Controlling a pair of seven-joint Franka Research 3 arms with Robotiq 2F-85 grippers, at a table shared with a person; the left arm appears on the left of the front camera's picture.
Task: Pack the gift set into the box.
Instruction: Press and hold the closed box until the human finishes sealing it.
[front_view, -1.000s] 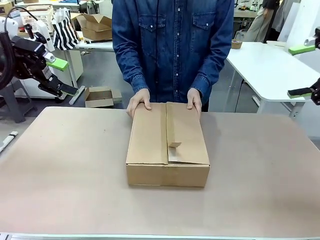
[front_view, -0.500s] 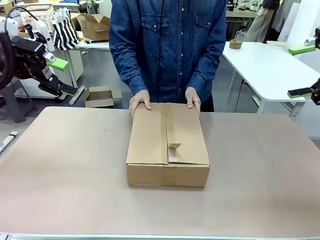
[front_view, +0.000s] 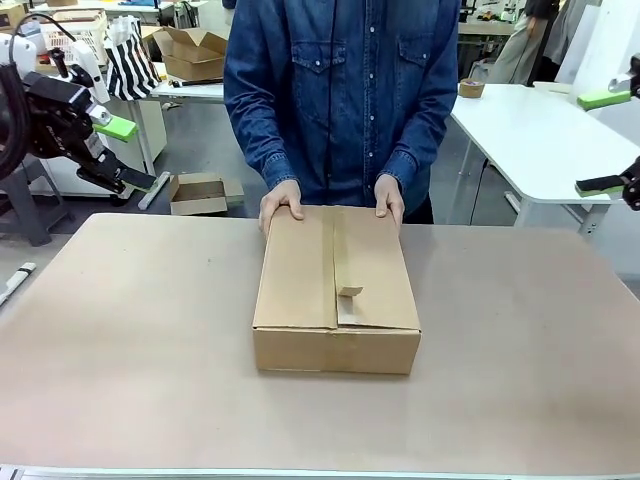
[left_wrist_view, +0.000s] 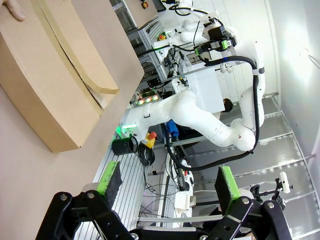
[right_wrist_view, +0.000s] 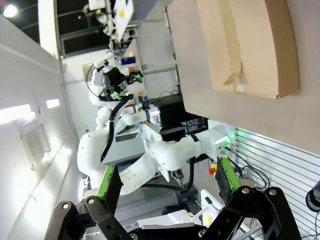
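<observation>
Box (front_view: 336, 290) sits shut mid-tabletop (front_view: 130, 350), person (front_view: 340, 90) gripping its far edge; left hand (front_view: 140, 155) and right hand (front_view: 598, 142) both gape wide, empty, raised at the sides.

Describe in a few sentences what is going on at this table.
A person at the far side rests both hands on the far end of the box, which sits in the middle of the table with its flaps folded shut. The left gripper and right gripper hang open off to either side, touching nothing.
</observation>
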